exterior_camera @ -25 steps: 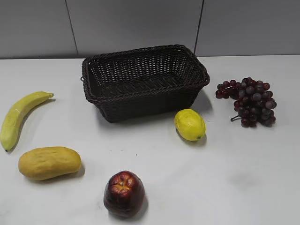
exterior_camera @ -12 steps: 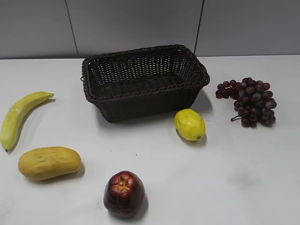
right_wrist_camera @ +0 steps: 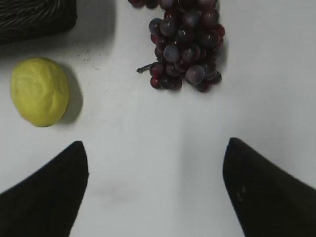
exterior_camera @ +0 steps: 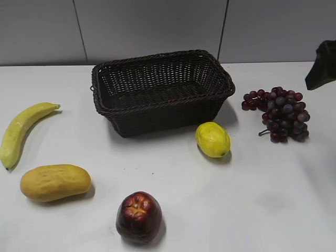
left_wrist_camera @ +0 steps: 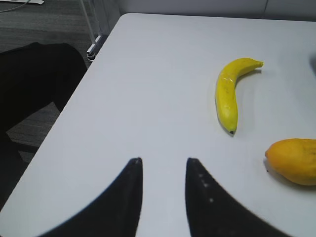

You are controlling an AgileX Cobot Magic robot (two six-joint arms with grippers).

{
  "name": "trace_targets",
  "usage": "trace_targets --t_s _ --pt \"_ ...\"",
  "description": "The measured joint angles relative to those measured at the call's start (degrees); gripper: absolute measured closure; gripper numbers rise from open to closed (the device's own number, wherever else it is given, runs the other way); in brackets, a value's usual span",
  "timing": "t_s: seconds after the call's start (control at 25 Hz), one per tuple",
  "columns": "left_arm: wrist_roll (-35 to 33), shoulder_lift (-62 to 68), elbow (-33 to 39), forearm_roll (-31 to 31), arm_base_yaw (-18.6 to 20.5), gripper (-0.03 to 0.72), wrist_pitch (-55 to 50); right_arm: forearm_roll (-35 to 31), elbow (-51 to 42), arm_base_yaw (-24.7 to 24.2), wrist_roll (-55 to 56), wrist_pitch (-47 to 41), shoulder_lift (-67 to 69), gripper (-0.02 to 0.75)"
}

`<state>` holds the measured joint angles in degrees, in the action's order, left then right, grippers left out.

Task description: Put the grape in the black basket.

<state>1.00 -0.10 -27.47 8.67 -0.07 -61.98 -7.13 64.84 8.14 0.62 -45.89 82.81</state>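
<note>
The grape (exterior_camera: 279,114) is shown lying on the white bench (exterior_camera: 252,199), to the right of the black basket (exterior_camera: 161,90) and apart from it; the basket is seen to hold nothing. The right gripper (right_wrist_camera: 155,190) is held above the bench just short of the bunch, its jaws spread wide and nothing between them; in the exterior view only a dark part of that arm is visible at the right edge. The step in hand is judged to be the approach. It is best done by centring the spread jaws over the thick middle of the bunch, not the thin stem, and closing gently so that no berries are shed. The lemon (exterior_camera: 212,139), lying in front of the basket's near right corner, is to be cleared during the carry, as is the braided rim. The left gripper (left_wrist_camera: 164,170), jaws slightly parted and empty, is parked beside the banana (left_wrist_camera: 230,92) and mango (left_wrist_camera: 294,161). The apple (exterior_camera: 138,216) lies well clear.
</note>
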Motion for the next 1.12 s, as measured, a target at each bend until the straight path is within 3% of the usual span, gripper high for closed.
trace_targets --t_s 0.6,1.12 --pt "0.00 0.00 0.00 0.00 0.00 0.452 0.00 5.55 21.74 -0.28 2.63 -0.81 29.00 0.107" --pt "0.00 0.00 0.00 0.00 0.00 0.452 0.00 8.15 23.34 -0.30 6.58 -0.41 40.19 0.118"
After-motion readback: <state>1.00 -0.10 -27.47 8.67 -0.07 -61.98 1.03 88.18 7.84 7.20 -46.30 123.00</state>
